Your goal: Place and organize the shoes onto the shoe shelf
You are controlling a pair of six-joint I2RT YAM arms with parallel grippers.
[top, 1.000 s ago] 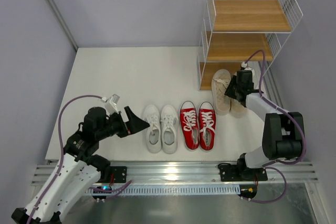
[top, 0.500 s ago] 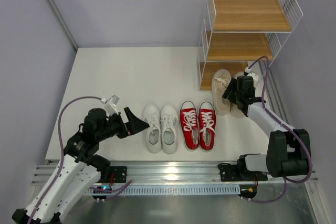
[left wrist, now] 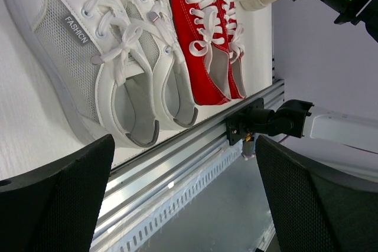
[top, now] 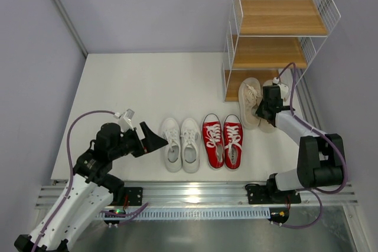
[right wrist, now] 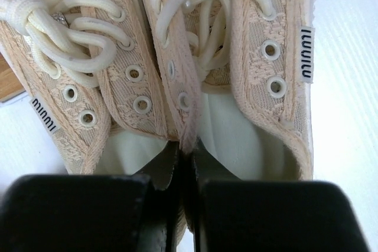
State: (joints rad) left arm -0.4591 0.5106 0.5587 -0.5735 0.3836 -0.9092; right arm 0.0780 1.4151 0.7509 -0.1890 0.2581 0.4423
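The beige shoes [top: 248, 100] lie side by side at the foot of the shoe shelf [top: 277, 26], toes at its lowest board. My right gripper [right wrist: 186, 156] is shut on the two touching inner collars of the left beige shoe [right wrist: 71, 92] and the right beige shoe [right wrist: 260, 57], pinching them together. In the top view the right gripper [top: 263, 109] covers much of the right beige shoe. The white shoes [top: 181, 143] and red shoes [top: 223, 140] stand in a row near the front edge. My left gripper [top: 155, 139] hangs open just left of the white pair [left wrist: 112, 57], holding nothing.
The shelf's upper two boards [top: 282, 17] are bare. An aluminium rail [top: 195, 193] runs along the table's front edge, and it also shows in the left wrist view as the rail [left wrist: 177, 157]. Grey walls close in on the left and the right.
The right gripper went from partly open to shut on the beige pair's inner collars, and its wrist shifted slightly toward the heels. The left arm has stayed still.
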